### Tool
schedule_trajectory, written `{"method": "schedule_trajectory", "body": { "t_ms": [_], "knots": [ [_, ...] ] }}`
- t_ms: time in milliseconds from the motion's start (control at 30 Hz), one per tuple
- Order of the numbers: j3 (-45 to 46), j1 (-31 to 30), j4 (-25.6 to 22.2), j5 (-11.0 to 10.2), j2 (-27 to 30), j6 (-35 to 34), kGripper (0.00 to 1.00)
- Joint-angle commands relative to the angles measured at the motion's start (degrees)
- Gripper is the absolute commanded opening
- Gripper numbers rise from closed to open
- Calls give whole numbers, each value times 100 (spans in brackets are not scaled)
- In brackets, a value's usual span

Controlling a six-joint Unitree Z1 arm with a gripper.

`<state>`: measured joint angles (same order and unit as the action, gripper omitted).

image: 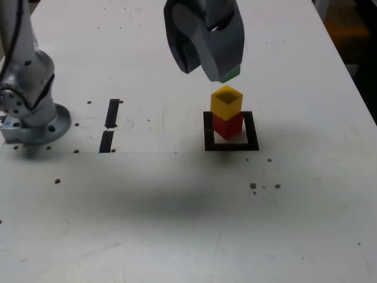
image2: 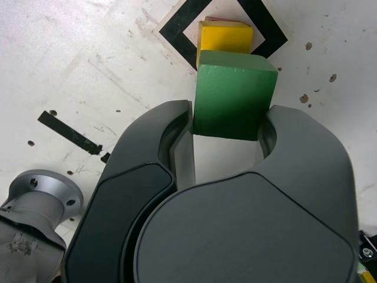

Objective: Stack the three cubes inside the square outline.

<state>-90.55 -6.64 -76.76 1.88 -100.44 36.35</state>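
Green cube [image2: 234, 95] in the grip, 2 cubes stacked inside the square outline

Green cube between the fingertips of the gripper [image2: 230, 121], jaws closed on its sides: it shows near the upper middle of the wrist view, and as a sliver above centre in the exterior view. The yellow cube [image: 226, 104] sits on the red cube [image: 227, 126], right of centre in the exterior view.

The main risk looks to be the release. If the green cube comes down off-centre, it could overhang the yellow one and slide off. Lowering too far could press on the pair and shove the yellow cube from its seat; a sideways brush from a finger while approaching or opening could topple all 3. The grip is near the fingertips, so the green cube might also twist on contact and land crooked.

The square outline [image: 253, 131], a black frame with a white centre, holds the red cube directly and the yellow cube above it. Bare white shows at the frame's lower part in the exterior view. The green cube is not yet stacked.
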Motion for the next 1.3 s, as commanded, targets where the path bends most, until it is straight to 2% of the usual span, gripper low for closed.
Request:
{"method": "schedule_trajectory", "body": {
  "t_ms": [0,167,500,1033,1133,1267],
  "knots": [
    [28,-25,63,-4,-57,33,19],
    [164,-31,224,13,-104,55,19],
    [546,-47,797,219,-220,112,19],
    [581,-57,780,59,-218,134,21],
    [624,-57,758,50,-205,134,23],
    [687,-57,710,66,-192,131,35]
  ]
}}
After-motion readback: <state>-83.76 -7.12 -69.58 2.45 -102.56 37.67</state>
